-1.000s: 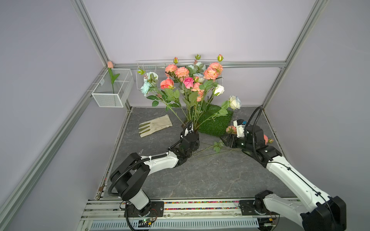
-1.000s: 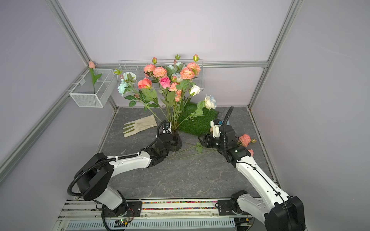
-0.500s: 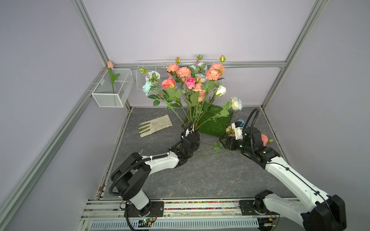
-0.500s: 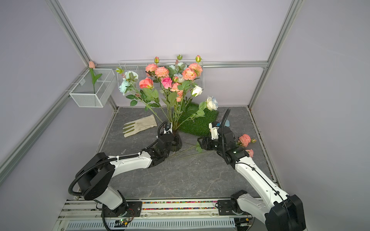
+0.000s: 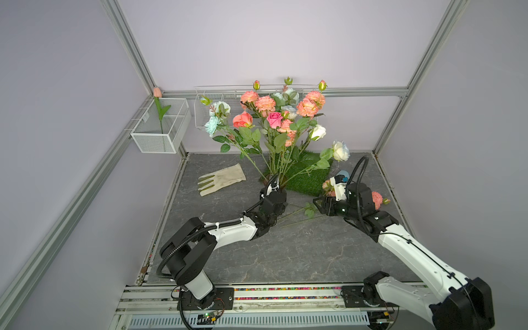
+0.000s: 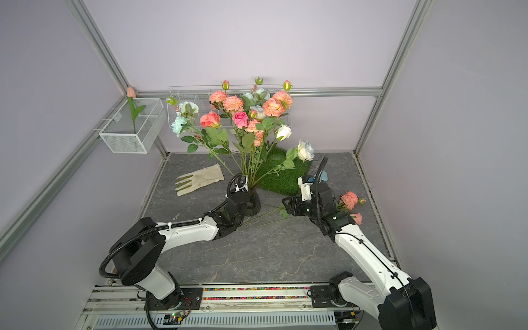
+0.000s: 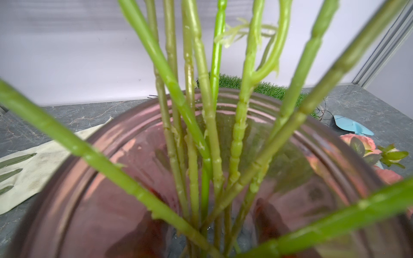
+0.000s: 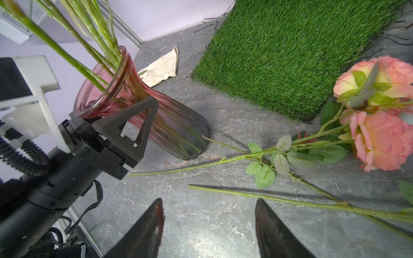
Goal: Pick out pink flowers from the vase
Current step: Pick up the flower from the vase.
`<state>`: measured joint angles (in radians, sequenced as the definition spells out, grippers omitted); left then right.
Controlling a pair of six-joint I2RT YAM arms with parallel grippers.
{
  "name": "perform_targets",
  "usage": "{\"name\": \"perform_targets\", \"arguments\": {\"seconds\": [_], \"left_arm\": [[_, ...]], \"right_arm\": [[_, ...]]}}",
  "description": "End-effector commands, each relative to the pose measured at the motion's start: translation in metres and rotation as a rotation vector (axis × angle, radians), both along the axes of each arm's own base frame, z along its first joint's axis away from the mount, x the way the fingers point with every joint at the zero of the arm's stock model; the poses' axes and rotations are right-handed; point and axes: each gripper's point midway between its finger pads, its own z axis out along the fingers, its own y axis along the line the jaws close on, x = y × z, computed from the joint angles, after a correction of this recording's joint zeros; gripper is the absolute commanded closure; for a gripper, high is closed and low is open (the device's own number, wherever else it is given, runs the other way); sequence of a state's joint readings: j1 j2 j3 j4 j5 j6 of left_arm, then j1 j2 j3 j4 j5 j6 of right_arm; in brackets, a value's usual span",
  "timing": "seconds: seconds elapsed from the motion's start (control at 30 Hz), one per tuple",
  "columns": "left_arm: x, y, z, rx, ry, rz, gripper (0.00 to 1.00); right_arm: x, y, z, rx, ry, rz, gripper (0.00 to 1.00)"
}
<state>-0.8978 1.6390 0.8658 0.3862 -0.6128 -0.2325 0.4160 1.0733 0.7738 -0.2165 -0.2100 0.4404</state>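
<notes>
Left tool (image 6: 247,200) pinches the vase (image 8: 176,125) by its neck, pinning it to the surface (image 5: 285,257). The right tool (image 8: 209,201) hangs spread and empty at the vase's 3 o'clock, over pink sprays (image 8: 377,143) already lying flat. Smart play: climb toward 12 o'clock, nip one stem of the salmon-pink blooms (image 5: 265,104) low, draw straight up and dodge the white roses (image 5: 318,132). Since a second ago it's sunk slightly beside the grass mat (image 5: 303,183) edge.

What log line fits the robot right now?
left gripper: shut on vase neck | right gripper: open, empty | pink sprays: lying on table | other pink flowers: in vase
</notes>
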Motion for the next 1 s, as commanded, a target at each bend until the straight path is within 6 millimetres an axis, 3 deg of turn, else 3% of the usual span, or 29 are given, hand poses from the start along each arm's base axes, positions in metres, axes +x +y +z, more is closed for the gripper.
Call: {"name": "perform_targets", "arguments": {"seconds": [0.0,0.23,0.43,0.7,0.97], "left_arm": [[-0.028,0.007,-0.085,0.162,0.23,-0.061,1.0],[-0.028,0.013,-0.08,0.141,0.215,-0.021,1.0],[-0.023,0.021,-0.072,0.156,0.191,0.039,1.0],[-0.012,0.006,-0.074,0.175,0.186,0.028,1.0],[-0.009,-0.002,-0.078,0.16,0.194,0.012,1.0]], "right_arm": [[-0.006,0.003,-0.002,0.021,-0.005,0.015,0.34],[-0.016,-0.004,-0.032,0.018,0.044,-0.015,0.34],[-0.017,-0.013,-0.043,-0.003,0.046,-0.057,0.34],[-0.028,-0.021,-0.057,-0.052,0.063,-0.052,0.34],[-0.039,-0.025,-0.056,-0.082,0.059,-0.028,0.34]]}}
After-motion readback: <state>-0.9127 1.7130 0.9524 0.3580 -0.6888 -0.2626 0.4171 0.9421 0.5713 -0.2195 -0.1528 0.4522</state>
